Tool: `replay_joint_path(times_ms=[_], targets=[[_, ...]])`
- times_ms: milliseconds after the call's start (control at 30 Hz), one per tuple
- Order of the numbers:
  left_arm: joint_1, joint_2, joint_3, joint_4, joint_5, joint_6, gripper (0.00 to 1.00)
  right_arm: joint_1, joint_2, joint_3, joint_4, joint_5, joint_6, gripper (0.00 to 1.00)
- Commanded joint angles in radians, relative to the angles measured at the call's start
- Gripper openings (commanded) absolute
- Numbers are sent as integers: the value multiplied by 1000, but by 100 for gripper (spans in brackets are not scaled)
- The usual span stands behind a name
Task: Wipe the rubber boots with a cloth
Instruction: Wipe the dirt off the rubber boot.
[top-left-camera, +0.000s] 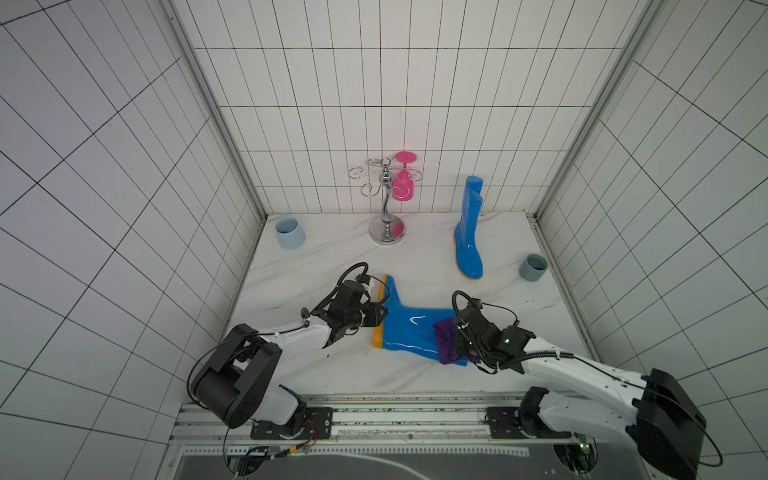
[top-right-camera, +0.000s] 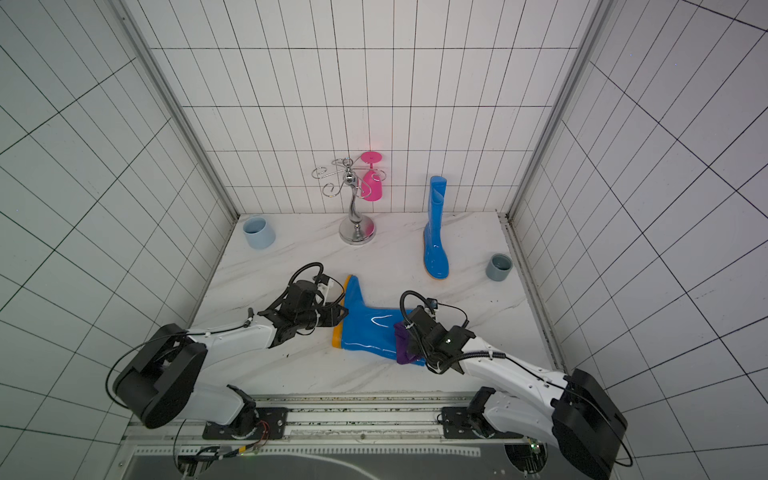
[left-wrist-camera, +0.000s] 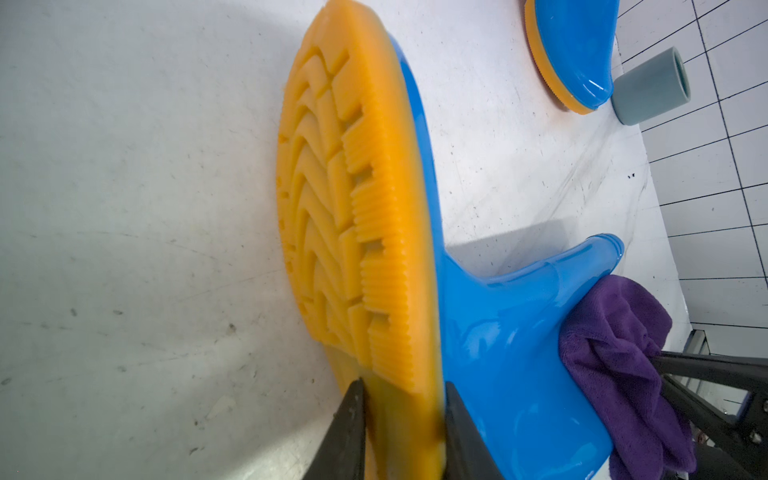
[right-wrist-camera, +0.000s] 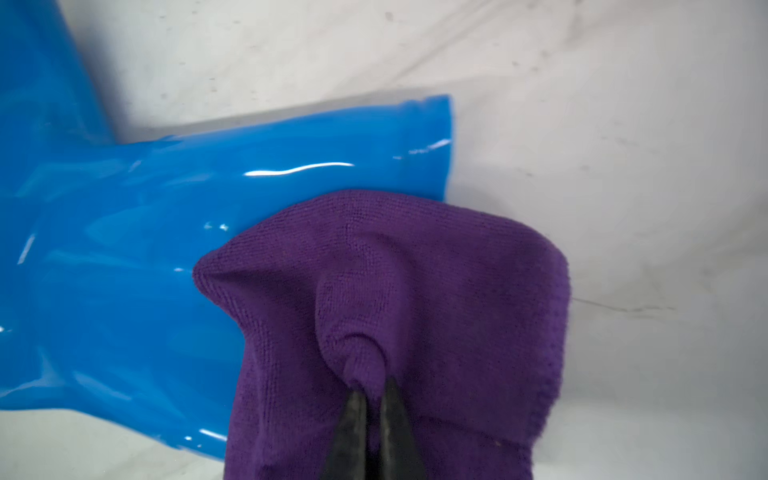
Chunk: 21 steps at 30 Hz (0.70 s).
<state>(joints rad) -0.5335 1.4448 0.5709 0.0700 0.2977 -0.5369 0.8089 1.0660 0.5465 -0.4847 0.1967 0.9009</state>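
Cloth, pinched shut in the right tool, drapes over the shaft end of the near boot. This boot lies on its side on the worktop, its long axis running from the right tool across to the left tool. Only the left wrist view shows that tool clamped across the orange sole, seemingly near the heel, and the far boot stands upright behind.

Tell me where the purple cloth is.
In both top views, the dark-purple fabric cloth drapes the shaft of the lying glossy blue rubber boot, pinched by the right hand.
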Motion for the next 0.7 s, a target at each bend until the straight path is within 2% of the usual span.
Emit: replay_joint_path(times_ms=[0,100,200,367,533,667], targets=[[18,63,-54,-105,-78,9,27,-25,-31,-40,-74,35,26,0],[18,66,-51,-105,-75,9,27,-22,-15,22,-47,29,-22,0],[19,66,-51,-104,-77,10,27,24,40,141,-18,55,-62,0],[19,76,-48,-103,-76,12,27,174,223,353,25,93,-74,0],[19,88,-36,-108,-72,17,27,321,409,470,76,141,-74,0],[19,88,-33,-115,-72,22,27,395,512,521,115,152,-74,0]])
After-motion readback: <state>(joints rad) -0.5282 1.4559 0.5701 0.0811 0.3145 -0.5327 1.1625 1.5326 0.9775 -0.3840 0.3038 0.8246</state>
